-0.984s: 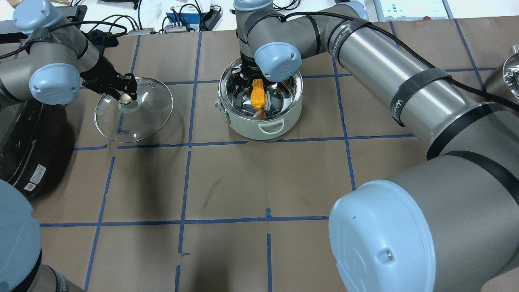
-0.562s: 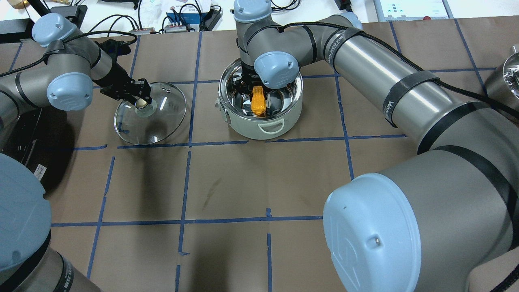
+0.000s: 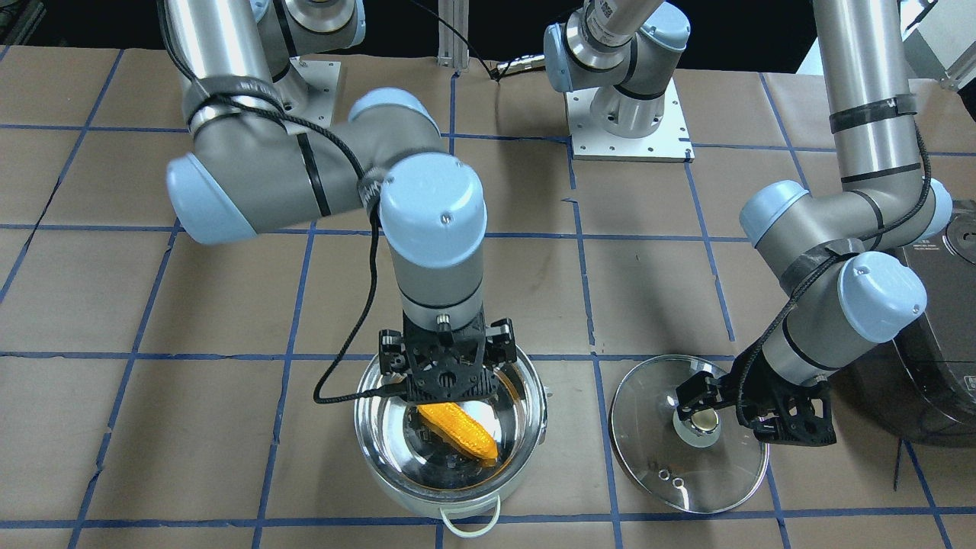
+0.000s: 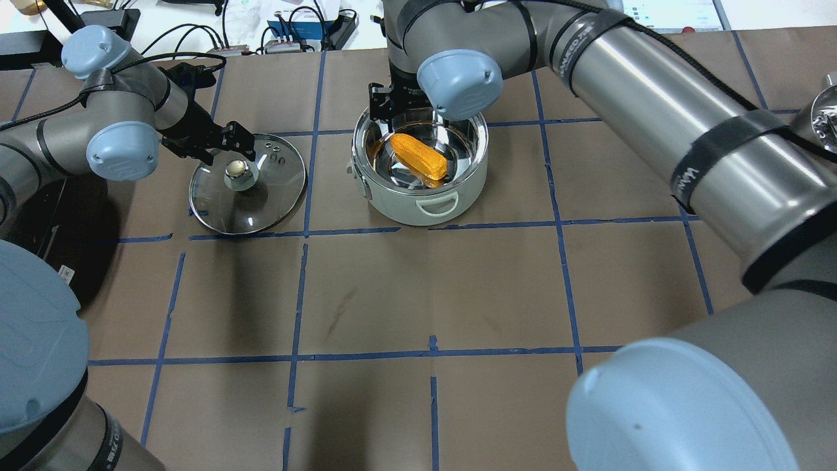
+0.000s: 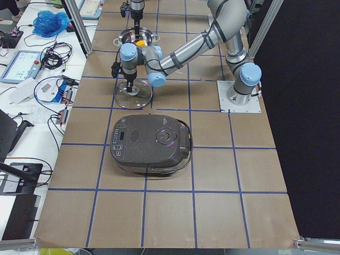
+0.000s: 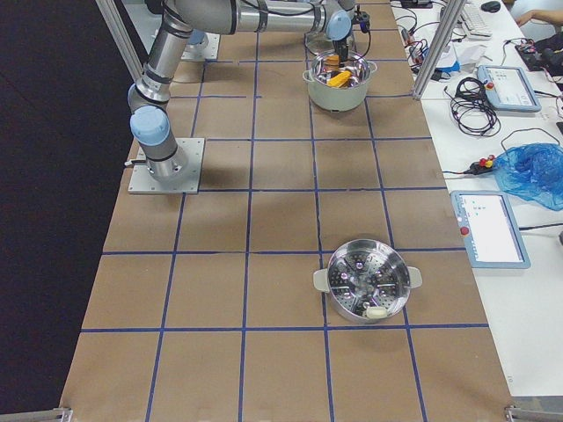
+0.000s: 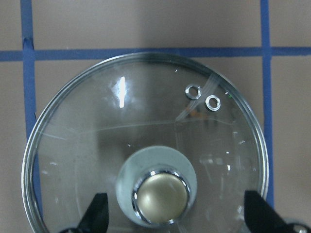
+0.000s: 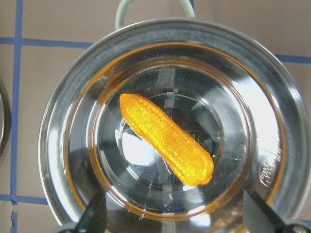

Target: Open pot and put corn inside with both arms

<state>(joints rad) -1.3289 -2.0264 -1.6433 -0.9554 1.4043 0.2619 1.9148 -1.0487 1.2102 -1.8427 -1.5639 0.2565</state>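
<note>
The steel pot (image 4: 418,210) stands open at the table's far middle, also in the front view (image 3: 368,427). The yellow-orange corn (image 4: 419,157) lies flat on its bottom, plain in the right wrist view (image 8: 165,145) and the front view (image 3: 457,431). My right gripper (image 3: 450,381) hangs open and empty above the pot's rim. The glass lid (image 4: 261,206) lies flat on the table left of the pot, also in the left wrist view (image 7: 97,136). My left gripper (image 3: 728,412) is open just above the lid's knob (image 7: 163,195), fingers apart on either side.
A dark grey rice cooker (image 5: 151,143) sits near my left arm, close to the lid. A second steel pot with a steamer insert (image 6: 367,281) stands far to my right. Cables and devices lie beyond the table's far edge.
My right gripper let go of the corn and rose; the corn now lies flat in the pot. My left gripper carried the lid right, set it down and opened off the knob.
</note>
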